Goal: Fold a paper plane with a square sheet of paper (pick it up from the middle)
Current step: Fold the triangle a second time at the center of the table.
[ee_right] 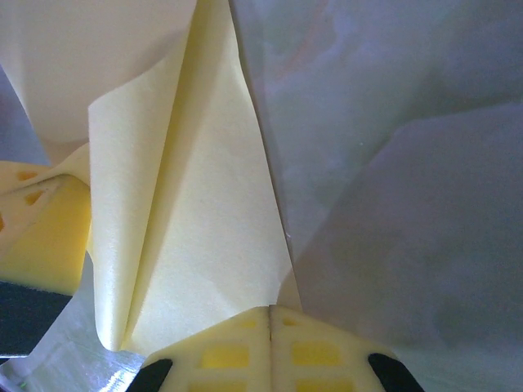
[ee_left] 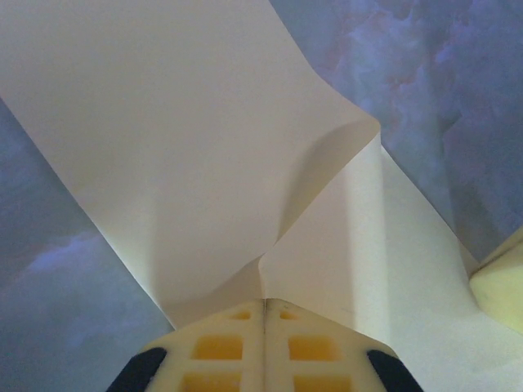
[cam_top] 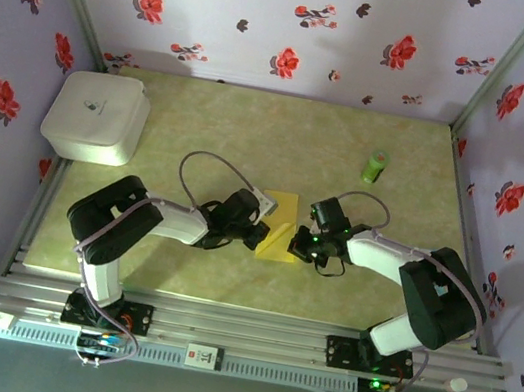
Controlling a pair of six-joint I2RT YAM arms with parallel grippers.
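Observation:
The square sheet of paper point(cam_top: 281, 218) is bright yellow and creased, and lies on the middle of the table between my two grippers. My left gripper point(cam_top: 258, 237) is shut on its left edge. In the left wrist view the sheet point(ee_left: 163, 147) bends up from the closed fingertips point(ee_left: 245, 327) of that gripper point(ee_left: 264, 304). My right gripper point(cam_top: 300, 246) is shut on the right edge. In the right wrist view the paper point(ee_right: 204, 229) folds upward from this gripper point(ee_right: 270, 310), and a pad of the left gripper point(ee_right: 37, 237) shows at the left.
A small green cylinder point(cam_top: 376, 165) stands at the back right of the table point(cam_top: 254, 124). A white rounded box point(cam_top: 98, 116) sits at the back left. Flowered walls close in three sides, and a metal rail point(cam_top: 238, 329) runs along the near edge.

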